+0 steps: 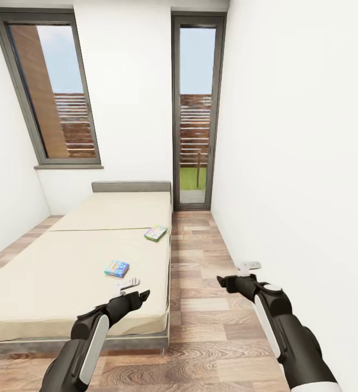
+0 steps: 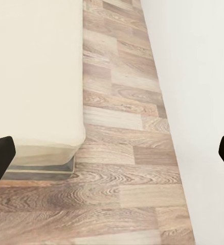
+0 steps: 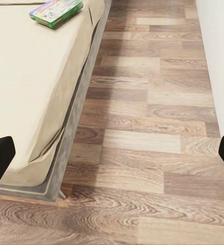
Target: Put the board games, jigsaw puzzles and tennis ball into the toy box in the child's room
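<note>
Two board games lie on the bed [image 1: 64,267]: a blue one [image 1: 116,268] near the left gripper [image 1: 129,289] and a white-green one [image 1: 156,233] farther off. Both the left gripper and the right gripper [image 1: 238,275] hang spread apart, holding nothing, the right one over the wood floor [image 1: 200,305].

My rig's two arms, seen from the head camera: glossy black shells, each forearm carrying a long white panel. The left gripper [image 1: 129,284] and right gripper [image 1: 249,266] end in black fingers on black wrists.
</note>
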Robot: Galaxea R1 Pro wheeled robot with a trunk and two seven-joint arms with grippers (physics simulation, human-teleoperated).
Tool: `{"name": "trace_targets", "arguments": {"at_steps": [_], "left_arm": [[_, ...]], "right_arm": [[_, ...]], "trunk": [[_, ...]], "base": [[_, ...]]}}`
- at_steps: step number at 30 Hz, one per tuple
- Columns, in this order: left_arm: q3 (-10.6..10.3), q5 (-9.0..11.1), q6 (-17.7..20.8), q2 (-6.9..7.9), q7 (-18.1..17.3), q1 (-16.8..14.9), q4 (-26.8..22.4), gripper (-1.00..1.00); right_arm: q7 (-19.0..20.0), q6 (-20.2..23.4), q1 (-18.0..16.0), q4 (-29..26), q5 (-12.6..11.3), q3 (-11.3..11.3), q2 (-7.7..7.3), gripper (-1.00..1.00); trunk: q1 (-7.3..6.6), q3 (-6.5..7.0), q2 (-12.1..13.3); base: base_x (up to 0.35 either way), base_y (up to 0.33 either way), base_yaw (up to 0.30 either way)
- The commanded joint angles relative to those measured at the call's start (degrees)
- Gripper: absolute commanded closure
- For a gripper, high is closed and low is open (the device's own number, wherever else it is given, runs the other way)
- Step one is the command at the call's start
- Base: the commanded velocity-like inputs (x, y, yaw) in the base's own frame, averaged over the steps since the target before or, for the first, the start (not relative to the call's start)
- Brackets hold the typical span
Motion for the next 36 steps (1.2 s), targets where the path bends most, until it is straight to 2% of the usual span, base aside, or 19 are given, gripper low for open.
{"name": "trace_targets", "arguments": {"at_steps": [1, 16, 29, 32, 34, 36], "left_arm": [[0.18, 0.01, 0.39, -0.07, -0.36, -0.03, -0.01, -1.00], [0.00, 0.01, 0.32, -0.06, -0.60, 0.55, -0.69, -1.00], [-0.05, 0.15, 0.95, -0.12, -0.83, 0.74, -1.23, -1.00], [-0.06, 0.85, 1.22, -0.12, -0.85, 0.76, -1.27, -1.00], [0.60, 0.73, 0.92, 0.54, -0.87, 1.41, -1.69, -1.00], [1.25, 0.73, 0.92, 0.55, -0.84, 1.75, -1.67, -1.00]], "right_arm": [[0.31, 0.54, 0.34, -0.84, 0.25, -0.04, -0.06, -1.00], [0.36, 1.45, 1.65, -3.39, 0.36, 0.08, 0.13, -1.00], [0.42, 1.62, 1.82, -3.58, 0.18, 2.06, -0.01, -1.00], [0.44, 1.63, 1.83, -3.58, 0.15, 2.38, -0.05, -1.00], [0.06, 2.28, 1.58, -4.24, -0.33, 2.00, 0.60, -1.00], [0.12, 2.34, 1.58, -4.88, -0.30, 2.00, 0.60, -1.00]], "trunk": [[0.00, -0.07, -0.04], [0.00, -0.07, -0.04], [0.00, -0.07, -0.04], [0.00, -0.07, -0.04], [0.00, -0.07, -0.04], [0.00, -0.07, -0.04]], "base": [[0.000, 0.000, 0.000], [0.000, 0.000, 0.000], [0.000, 0.000, 0.000], [0.000, 0.000, 0.000], [0.000, 0.000, 0.022], [0.000, 0.000, 0.018]]}}
